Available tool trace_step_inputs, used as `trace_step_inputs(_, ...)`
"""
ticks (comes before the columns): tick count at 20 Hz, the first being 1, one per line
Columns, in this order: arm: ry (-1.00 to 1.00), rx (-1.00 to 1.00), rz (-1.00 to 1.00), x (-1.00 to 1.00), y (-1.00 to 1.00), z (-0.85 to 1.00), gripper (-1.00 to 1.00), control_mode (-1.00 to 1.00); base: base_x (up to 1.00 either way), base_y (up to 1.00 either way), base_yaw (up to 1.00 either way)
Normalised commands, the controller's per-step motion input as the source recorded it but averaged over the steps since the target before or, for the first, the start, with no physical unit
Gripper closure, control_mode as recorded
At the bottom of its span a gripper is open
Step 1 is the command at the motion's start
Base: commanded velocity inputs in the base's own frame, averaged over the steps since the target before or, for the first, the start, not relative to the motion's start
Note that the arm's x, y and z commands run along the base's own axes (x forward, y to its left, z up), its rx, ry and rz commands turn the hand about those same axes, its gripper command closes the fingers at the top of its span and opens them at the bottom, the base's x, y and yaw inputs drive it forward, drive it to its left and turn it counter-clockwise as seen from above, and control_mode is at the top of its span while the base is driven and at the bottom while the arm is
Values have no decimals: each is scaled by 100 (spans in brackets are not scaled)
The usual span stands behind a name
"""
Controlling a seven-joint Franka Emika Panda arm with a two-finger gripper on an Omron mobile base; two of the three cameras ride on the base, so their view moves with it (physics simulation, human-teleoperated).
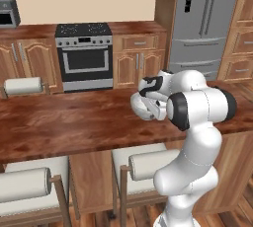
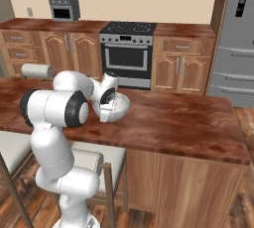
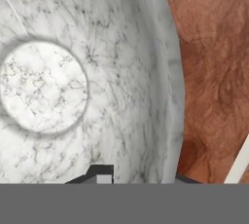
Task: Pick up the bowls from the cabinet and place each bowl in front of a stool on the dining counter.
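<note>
We note the gripper (image 3: pixel 138 181) pinching the pale grey-veined stone bowl (image 3: pixel 97 72) at its 6 o'clock rim, over the dining counter (image 3: pixel 214 72).

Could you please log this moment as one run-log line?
gripper: shut on stone bowl rim | bowl: over dining counter | stool: below

Pale grey-white marbled stone bowl (image 3: pixel 97 72) with dark veins; glossy reddish-brown wood-grain dining counter (image 3: pixel 214 72); cream-cushioned stools (image 1: pixel 143 164).
</note>
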Motion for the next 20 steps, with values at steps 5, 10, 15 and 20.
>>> trace_step_inputs(5, 0, 0, 0, 0, 0, 0, -100, -100, 0, 0, 0)
trace_step_inputs(10, 0, 0, 0, 0, 0, 0, -100, -100, 0, 0, 0)
trace_step_inputs(15, 0, 0, 2, 11, -2, 24, -100, -100, 0, 0, 0)
trace_step_inputs(20, -15, -3, 13, 0, 0, 97, -100, -100, 0, 0, 0)
